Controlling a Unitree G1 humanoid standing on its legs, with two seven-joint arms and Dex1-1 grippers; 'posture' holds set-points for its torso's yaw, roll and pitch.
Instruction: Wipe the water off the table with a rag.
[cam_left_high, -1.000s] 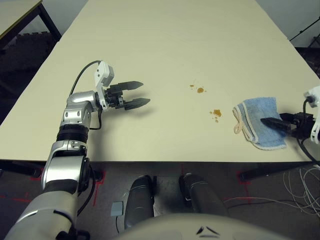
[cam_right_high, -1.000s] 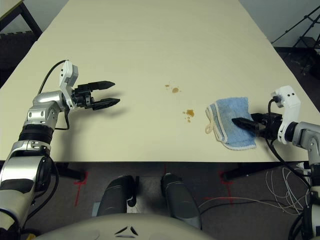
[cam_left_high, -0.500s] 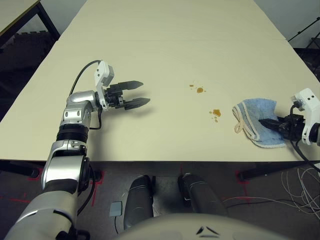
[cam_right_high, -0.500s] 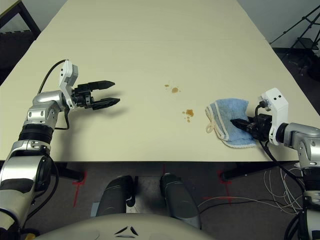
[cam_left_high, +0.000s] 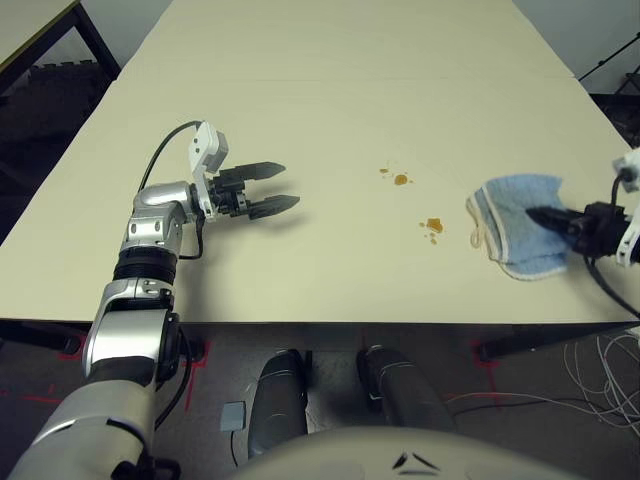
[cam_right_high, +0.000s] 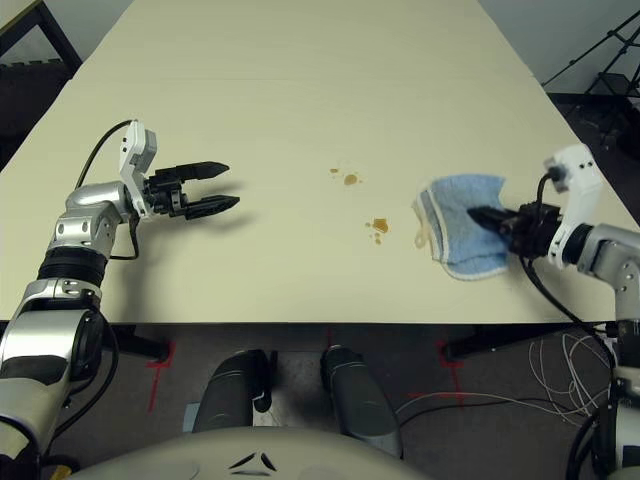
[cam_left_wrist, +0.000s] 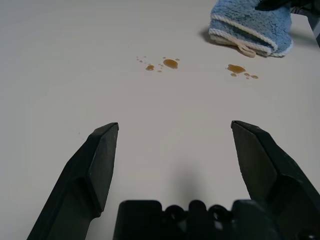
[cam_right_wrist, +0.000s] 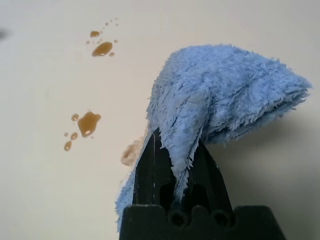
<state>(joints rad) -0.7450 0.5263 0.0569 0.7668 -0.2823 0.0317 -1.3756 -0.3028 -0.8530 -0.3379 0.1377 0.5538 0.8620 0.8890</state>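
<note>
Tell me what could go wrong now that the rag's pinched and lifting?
1. The right gripper is shut on just a fold of the rag, so it may slip free mid-wipe.
2. The water lies in two separate patches; one pass could miss the farther drops.
3. The hanging hem might drag and smear them.

Bright, even overhead light across the pale table (cam_left_high: 330, 90), no glare, only soft short shadows under the left gripper (cam_left_high: 272, 189) and beneath the lifted rag (cam_left_high: 520, 240). Crisp focus through both head views, darker at the floor along the lower frame. Close up in the right wrist view, sharp rag fibres, softly blurred water (cam_right_wrist: 88, 123) drops at centre left.
</note>
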